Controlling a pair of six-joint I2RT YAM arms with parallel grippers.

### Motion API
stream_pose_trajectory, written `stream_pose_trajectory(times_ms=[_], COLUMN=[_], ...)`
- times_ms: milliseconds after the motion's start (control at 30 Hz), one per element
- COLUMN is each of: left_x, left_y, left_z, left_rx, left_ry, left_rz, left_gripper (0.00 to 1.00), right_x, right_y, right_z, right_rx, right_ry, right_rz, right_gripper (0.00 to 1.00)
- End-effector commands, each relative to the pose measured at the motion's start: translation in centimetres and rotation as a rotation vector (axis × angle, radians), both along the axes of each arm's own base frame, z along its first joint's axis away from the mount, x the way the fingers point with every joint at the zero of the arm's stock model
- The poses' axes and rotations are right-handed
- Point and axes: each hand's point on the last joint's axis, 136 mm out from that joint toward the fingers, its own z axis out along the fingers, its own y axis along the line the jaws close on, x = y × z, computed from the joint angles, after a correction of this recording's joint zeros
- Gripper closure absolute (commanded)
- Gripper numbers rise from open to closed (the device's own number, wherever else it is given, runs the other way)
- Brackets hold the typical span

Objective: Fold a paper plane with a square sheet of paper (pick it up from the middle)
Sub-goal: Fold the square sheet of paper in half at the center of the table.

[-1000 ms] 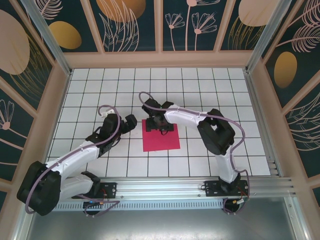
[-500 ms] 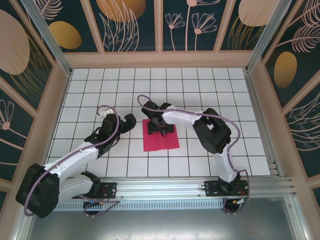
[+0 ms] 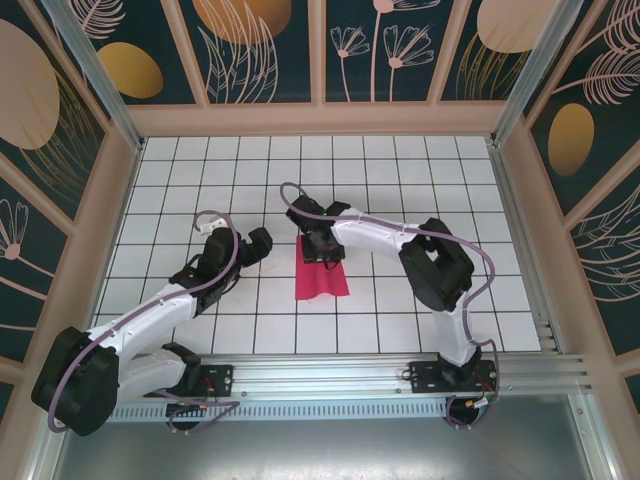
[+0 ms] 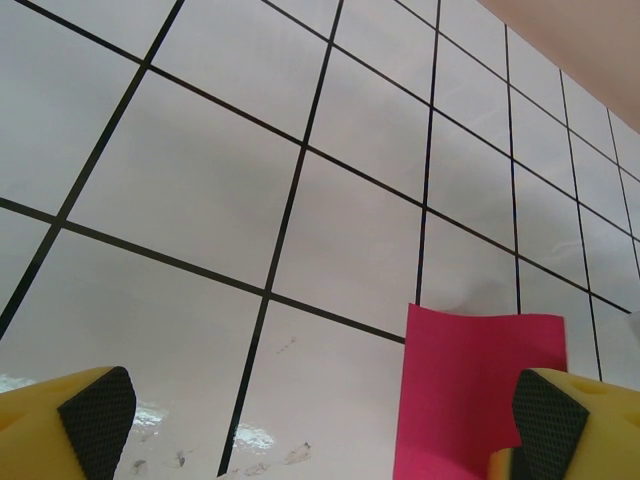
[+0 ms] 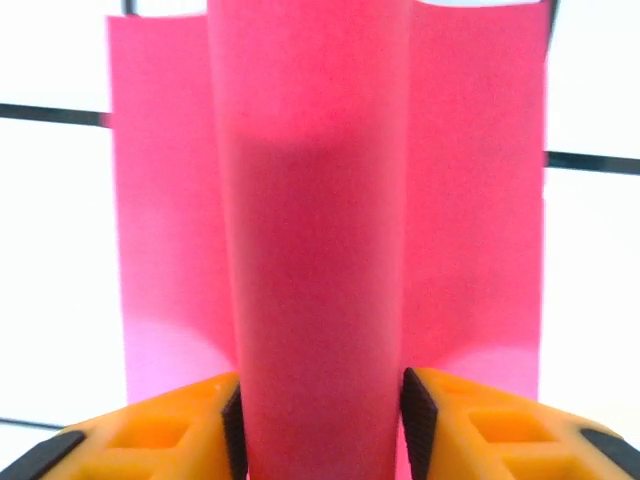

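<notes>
The square sheet of paper [image 3: 322,281] is magenta-red and lies on the white grid table, between the arms. Its middle is buckled up into a raised ridge [image 5: 318,200], while its two side flaps stay lower. My right gripper [image 3: 322,247] points down at the sheet's far part. In the right wrist view my right gripper [image 5: 320,412] has both black pads pressed against the sides of that ridge. My left gripper [image 3: 258,243] hangs open just left of the sheet. The left wrist view shows my left gripper [image 4: 320,430] holding nothing, with the sheet's edge [image 4: 470,390] by its right finger.
The white tiled tabletop [image 3: 200,160] with black grid lines runs on all sides of the sheet. Patterned walls [image 3: 320,50] enclose the back and both sides. A metal rail [image 3: 380,370] with the arm bases runs along the near edge.
My right jaws have closed in on the sheet's middle, pushing it up into a ridge. From above the sheet now looks narrower. The left arm has not moved.
</notes>
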Motion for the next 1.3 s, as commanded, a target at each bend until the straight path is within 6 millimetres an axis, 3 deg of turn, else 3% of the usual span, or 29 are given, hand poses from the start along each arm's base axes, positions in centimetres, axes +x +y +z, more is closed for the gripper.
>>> stream_pose_trajectory(times_ms=[0,233,433,633,867,1267], left_x=[0.0,0.1,0.3,0.4,0.4,0.4], left_y=[0.2,-0.2,-1.9,-4.6,-7.0,-9.2], left_z=[0.1,0.6,1.3,1.5,0.7,0.4], left_rx=[-0.019,-0.035,-0.088,-0.158,-0.202,-0.232], left_ry=[0.000,-0.004,-0.024,-0.019,0.029,0.054], left_rz=[0.013,0.000,-0.076,-0.196,-0.296,-0.377], left_gripper=[0.02,0.02,0.02,0.01,0.01,0.02], right_x=[0.6,0.3,0.3,0.0,0.0,-0.5], right_y=[0.2,1.1,-0.8,-3.4,-6.1,-10.0], right_z=[4.0,6.8,3.8,0.5,0.1,-0.7], right_rx=[0.168,0.565,0.619,0.575,0.493,0.261], right_ry=[-0.033,0.046,0.094,0.124,0.096,0.062], right_rz=[-0.022,-0.020,-0.069,-0.124,-0.149,-0.141], right_gripper=[0.56,0.58,0.58,0.54,0.30,0.31])
